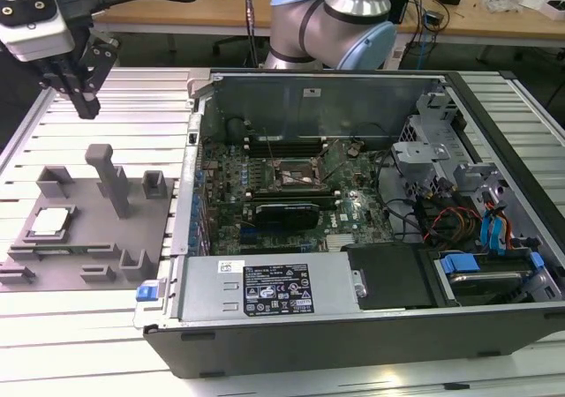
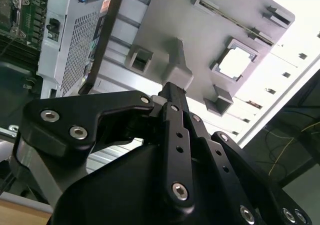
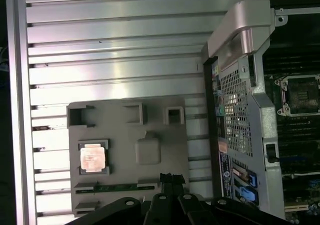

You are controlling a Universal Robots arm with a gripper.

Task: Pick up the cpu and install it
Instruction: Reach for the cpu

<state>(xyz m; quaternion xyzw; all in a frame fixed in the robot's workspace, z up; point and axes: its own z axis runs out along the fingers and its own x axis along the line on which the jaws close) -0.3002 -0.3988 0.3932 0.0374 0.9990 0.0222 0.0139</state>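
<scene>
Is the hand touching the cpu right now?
Apart. The exterior view shows the hand hanging well above the grey fixture, with open space between it and the cpu lying in its recess.

Exterior view: worktop (image 1: 88,344) and computer case (image 1: 353,348) are overlooked from afar.
First wrist view: fixture plate (image 3: 120,152) is faced straight down.
Second wrist view: fixture plate is seen obliquely, close past the fingers (image 2: 176,145).
Shared: fixture plate, computer case.
</scene>
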